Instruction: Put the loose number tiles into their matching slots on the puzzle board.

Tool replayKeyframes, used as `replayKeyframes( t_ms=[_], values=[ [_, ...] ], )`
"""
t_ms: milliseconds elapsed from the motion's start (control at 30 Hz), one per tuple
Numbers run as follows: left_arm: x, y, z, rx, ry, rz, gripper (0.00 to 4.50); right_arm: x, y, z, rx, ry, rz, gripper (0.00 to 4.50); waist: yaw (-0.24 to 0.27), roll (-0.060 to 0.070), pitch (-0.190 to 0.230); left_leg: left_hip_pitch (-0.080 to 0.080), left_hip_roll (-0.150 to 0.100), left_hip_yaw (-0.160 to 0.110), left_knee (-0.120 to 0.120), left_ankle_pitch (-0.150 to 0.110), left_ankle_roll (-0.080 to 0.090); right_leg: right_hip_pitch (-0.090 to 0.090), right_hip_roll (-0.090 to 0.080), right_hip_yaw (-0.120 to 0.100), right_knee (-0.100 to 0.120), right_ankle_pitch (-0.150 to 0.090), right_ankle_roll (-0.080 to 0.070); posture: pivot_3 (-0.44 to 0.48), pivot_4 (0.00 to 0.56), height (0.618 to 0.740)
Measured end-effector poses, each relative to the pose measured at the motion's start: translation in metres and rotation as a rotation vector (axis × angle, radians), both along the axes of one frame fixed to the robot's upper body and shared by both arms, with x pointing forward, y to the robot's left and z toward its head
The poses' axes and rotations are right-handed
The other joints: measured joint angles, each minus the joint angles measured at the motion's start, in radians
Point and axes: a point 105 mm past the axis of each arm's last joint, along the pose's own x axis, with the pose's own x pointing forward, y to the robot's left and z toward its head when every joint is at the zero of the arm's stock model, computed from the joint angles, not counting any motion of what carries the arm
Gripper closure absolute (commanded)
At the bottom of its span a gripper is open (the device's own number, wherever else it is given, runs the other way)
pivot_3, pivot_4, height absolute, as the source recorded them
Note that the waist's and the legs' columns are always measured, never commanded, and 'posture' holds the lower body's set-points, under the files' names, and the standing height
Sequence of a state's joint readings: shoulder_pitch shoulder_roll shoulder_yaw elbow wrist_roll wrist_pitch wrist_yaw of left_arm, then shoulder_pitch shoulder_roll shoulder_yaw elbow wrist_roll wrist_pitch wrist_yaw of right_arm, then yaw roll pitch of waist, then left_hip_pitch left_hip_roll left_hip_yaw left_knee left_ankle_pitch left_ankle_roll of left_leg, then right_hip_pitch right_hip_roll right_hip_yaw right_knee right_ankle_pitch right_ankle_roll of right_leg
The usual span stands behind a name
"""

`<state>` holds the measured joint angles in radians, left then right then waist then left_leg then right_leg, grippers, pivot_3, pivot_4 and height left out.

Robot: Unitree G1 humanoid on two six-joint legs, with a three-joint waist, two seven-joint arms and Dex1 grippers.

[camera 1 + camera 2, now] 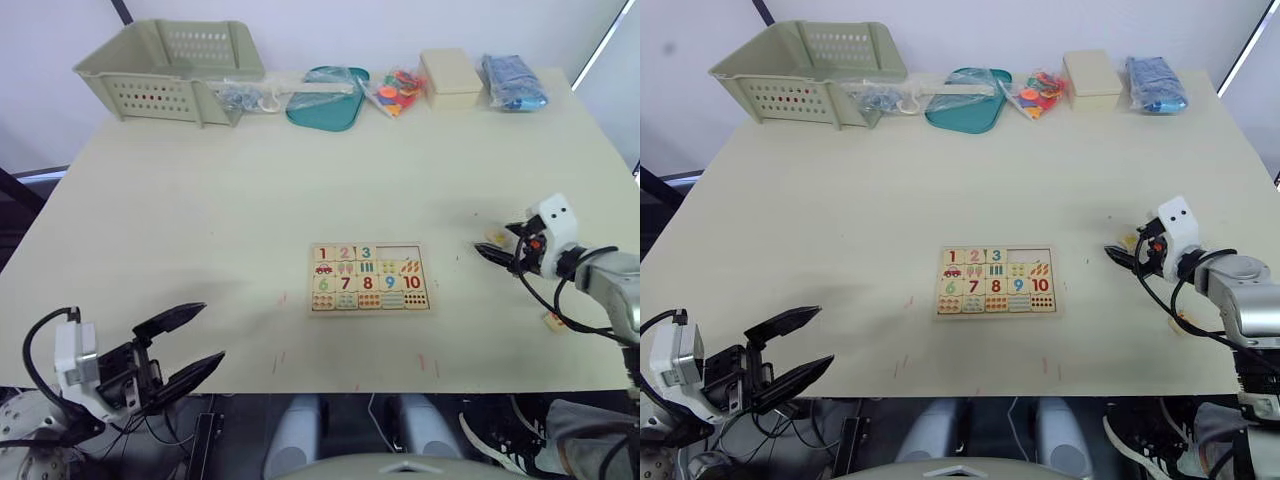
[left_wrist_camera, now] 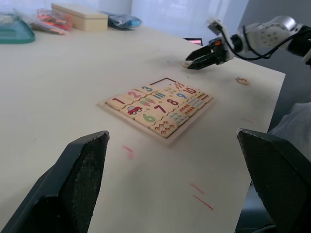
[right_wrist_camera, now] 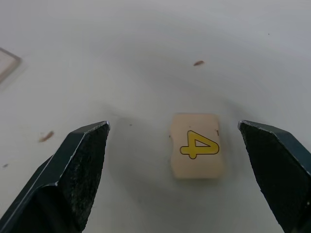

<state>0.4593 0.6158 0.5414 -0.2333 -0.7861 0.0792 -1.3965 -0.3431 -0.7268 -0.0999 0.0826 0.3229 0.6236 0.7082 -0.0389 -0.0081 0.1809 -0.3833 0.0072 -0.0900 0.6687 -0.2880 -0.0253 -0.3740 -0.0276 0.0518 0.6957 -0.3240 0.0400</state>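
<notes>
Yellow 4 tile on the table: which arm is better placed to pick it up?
Right. The right claw is open directly over the pale wooden yellow-4 tile; the left claw hangs off the table's near edge.

My left tool [image 1: 180, 346] hangs off the bench's [image 1: 200, 250] near-left corner, fingers spread wide apart. My right arm reaches in over the right edge, its tool [image 3: 180, 170] low over the surface, fingers parted.
</notes>
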Motion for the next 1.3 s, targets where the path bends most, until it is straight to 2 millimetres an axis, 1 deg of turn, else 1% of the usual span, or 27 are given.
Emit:
replayKeyframes(
  t_ms=[133,267,467,567,600,900,1000,1067,1100,1133,1300],
  values=[
    [-0.003,0.0,0.001,0.004,0.001,-0.053,0.0,0.001,0.0,-0.002,0.003,0.005,-0.008,0.06,-0.001,0.0,0.0,0.0,0.0,0.0,0.0,0.0,0.0,-0.001,0.0,0.0,0.0,0.0,0.0,0.0,0.15,0.74],
    [-0.004,-0.001,0.006,-0.036,0.002,-0.093,0.0,0.001,0.0,-0.002,0.012,0.001,-0.018,0.06,-0.001,0.0,0.0,0.0,0.0,0.0,0.0,0.0,0.0,-0.001,0.0,0.0,0.001,0.0,0.0,0.0,0.15,0.74],
    [0.002,0.002,0.009,-0.055,0.001,-0.101,0.0,-0.003,-0.004,-0.005,0.032,-0.013,-0.038,0.06,0.001,0.0,0.0,0.0,0.0,-0.001,0.0,0.0,0.0,0.0,0.0,-0.001,0.001,0.0,0.0,0.0,0.15,0.74],
    [0.003,0.001,0.01,-0.057,-0.004,-0.103,0.0,-0.004,-0.006,-0.007,0.038,-0.018,-0.055,0.83,0.0,-0.001,-0.001,0.0,0.0,-0.001,0.0,0.0,0.0,0.0,0.0,0.0,0.001,0.0,0.0,0.0,0.15,0.74],
    [0.004,0.001,0.01,-0.058,-0.003,-0.103,0.0,-0.005,-0.008,-0.007,0.038,-0.021,-0.065,1.23,0.001,-0.001,-0.001,0.0,0.0,-0.001,0.0,0.0,0.0,0.0,0.0,-0.001,0.001,0.0,0.0,0.0,0.15,0.74],
    [0.006,0.001,0.011,-0.056,-0.01,-0.105,0.0,-0.01,-0.009,-0.01,0.028,-0.024,-0.078,1.23,0.0,-0.002,-0.001,0.0,0.0,-0.001,0.0,0.0,0.0,0.0,0.0,-0.001,0.001,0.0,0.0,0.0,0.15,0.74],
    [0.006,0.001,0.012,-0.056,-0.011,-0.105,0.0,-0.01,-0.009,-0.01,0.03,-0.027,-0.078,2.06,0.0,-0.002,-0.001,0.0,0.0,-0.001,0.0,0.0,0.0,0.0,0.0,-0.001,0.001,0.0,0.0,0.0,0.15,0.74],
    [0.006,0.001,0.012,-0.056,-0.011,-0.105,0.0,-0.01,-0.008,-0.01,0.03,-0.031,-0.076,3.01,-0.001,-0.002,-0.001,0.0,0.0,-0.001,0.0,0.0,0.0,0.0,0.0,0.0,0.001,0.0,0.0,0.0,0.15,0.74],
    [0.006,0.001,0.012,-0.056,-0.011,-0.104,0.0,-0.01,-0.008,-0.01,0.03,-0.034,-0.073,3.57,-0.001,-0.002,-0.002,0.0,0.0,-0.001,0.0,0.0,0.0,0.0,0.0,0.0,0.001,0.0,0.0,0.0,0.15,0.74],
    [0.006,0.001,0.012,-0.056,-0.012,-0.104,0.0,-0.01,-0.008,-0.009,0.03,-0.035,-0.073,3.64,-0.001,-0.003,-0.002,0.0,0.0,-0.001,0.0,0.0,0.0,0.0,0.0,0.0,0.001,0.0,0.0,0.0,0.15,0.74],
    [0.007,0.002,0.012,-0.056,-0.011,-0.095,0.0,-0.012,-0.005,-0.008,0.027,-0.04,-0.054,3.64,-0.001,-0.002,-0.001,0.0,0.0,-0.001,0.0,0.0,0.0,0.0,0.0,0.0,0.001,0.0,0.0,0.0,0.15,0.74]
  ],
)
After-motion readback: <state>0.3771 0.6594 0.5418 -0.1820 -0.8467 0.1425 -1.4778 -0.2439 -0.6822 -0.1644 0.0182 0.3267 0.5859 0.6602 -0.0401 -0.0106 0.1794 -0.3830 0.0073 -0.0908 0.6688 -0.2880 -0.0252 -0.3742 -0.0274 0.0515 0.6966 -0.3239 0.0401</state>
